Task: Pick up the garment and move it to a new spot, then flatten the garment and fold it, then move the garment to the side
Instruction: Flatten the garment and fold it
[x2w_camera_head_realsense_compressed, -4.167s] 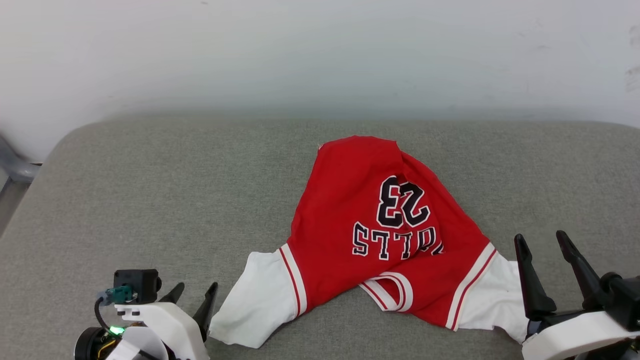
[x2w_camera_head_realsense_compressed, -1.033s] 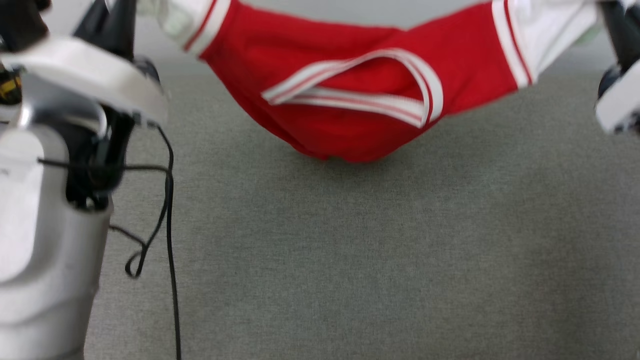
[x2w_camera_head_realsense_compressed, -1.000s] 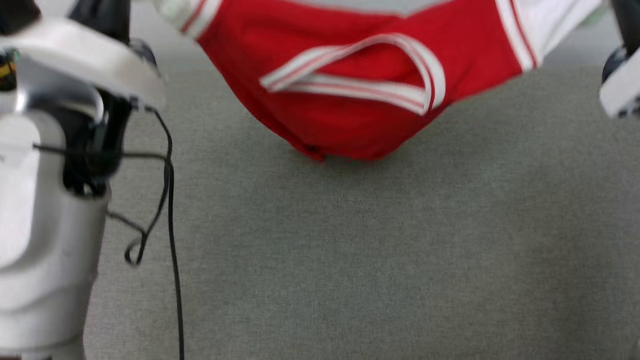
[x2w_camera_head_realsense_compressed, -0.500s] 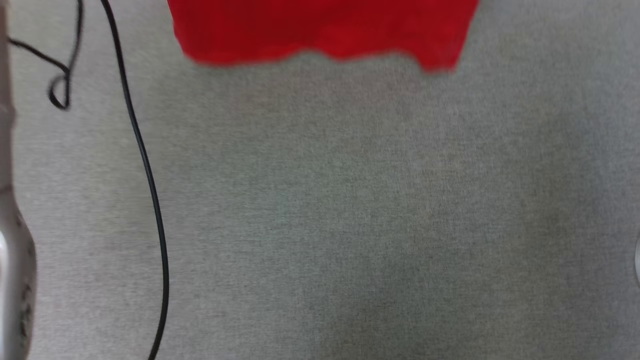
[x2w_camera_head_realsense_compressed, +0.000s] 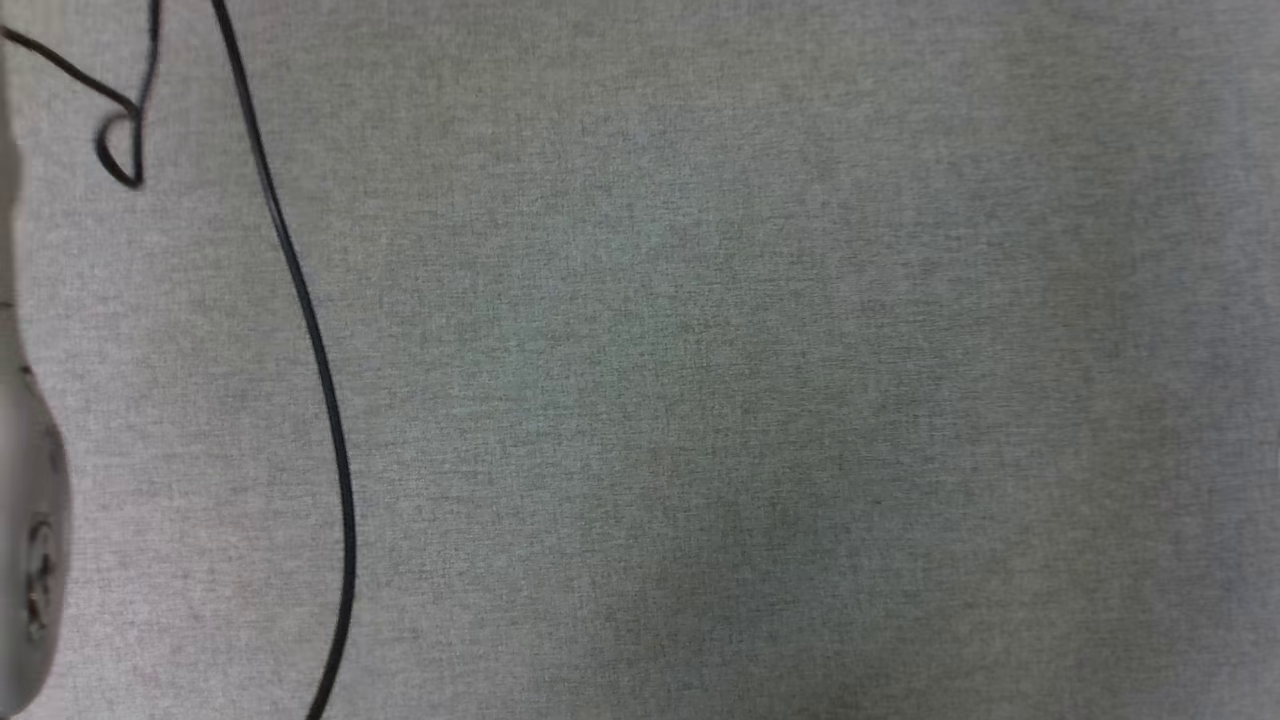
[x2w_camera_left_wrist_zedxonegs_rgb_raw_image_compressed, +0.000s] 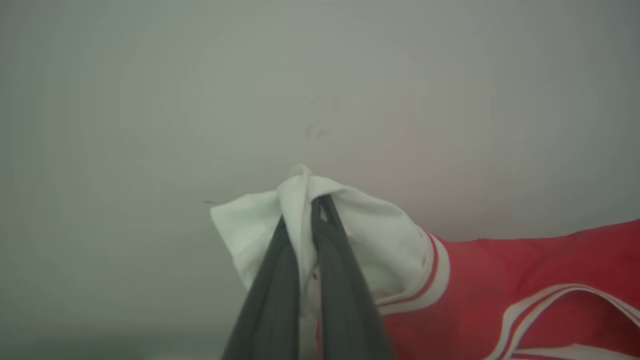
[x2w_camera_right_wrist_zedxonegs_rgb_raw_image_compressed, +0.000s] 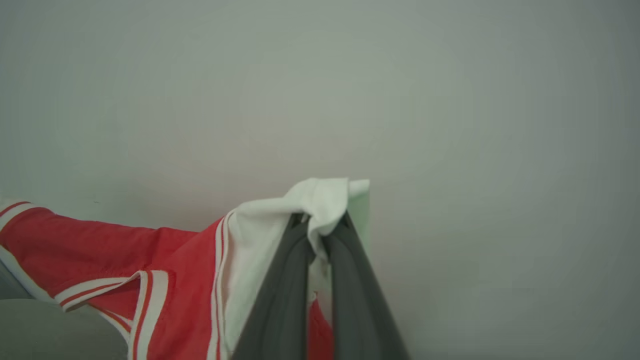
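Work surface (x2w_camera_head_realsense_compressed: 700, 400): grey woven cloth, bare across the middle of the head view. Half a second ago we had a red hem hanging across the top edge of this view; it has since risen past that edge, while the cable has barely shifted. We read that as a lift of the cloth, not a camera turn.

Wall (x2w_camera_left_wrist_zedxonegs_rgb_raw_image_compressed: 200, 100): plain and pale, behind both wrist views.

Garment (x2w_camera_left_wrist_zedxonegs_rgb_raw_image_compressed: 525, 270): airborne, strung between the two arms and sagging in the middle. Red body and striped neck trim hang toward the centre. We judge the pick-up complete and the carry to a new spot under way. Flattening, folding and moving aside remain.

Left forearm (x2w_camera_head_realsense_compressed: 25, 560): pale casing at the left edge of the head view.

Cable (x2w_camera_head_realsense_compressed: 320, 350): black, looping down beside that forearm, clear of the cloth.

Left gripper (x2w_camera_left_wrist_zedxonegs_rgb_raw_image_compressed: 305, 210): jaws pressed together on the white sleeve panel (x2w_camera_left_wrist_zedxonegs_rgb_raw_image_compressed: 370, 235), which bunches over the tips.

Right gripper (x2w_camera_right_wrist_zedxonegs_rgb_raw_image_compressed: 322, 222): likewise clamped on the opposite white panel (x2w_camera_right_wrist_zedxonegs_rgb_raw_image_compressed: 260, 235).

Caution: both grips hold little cloth. We advise a slow, level set-down.
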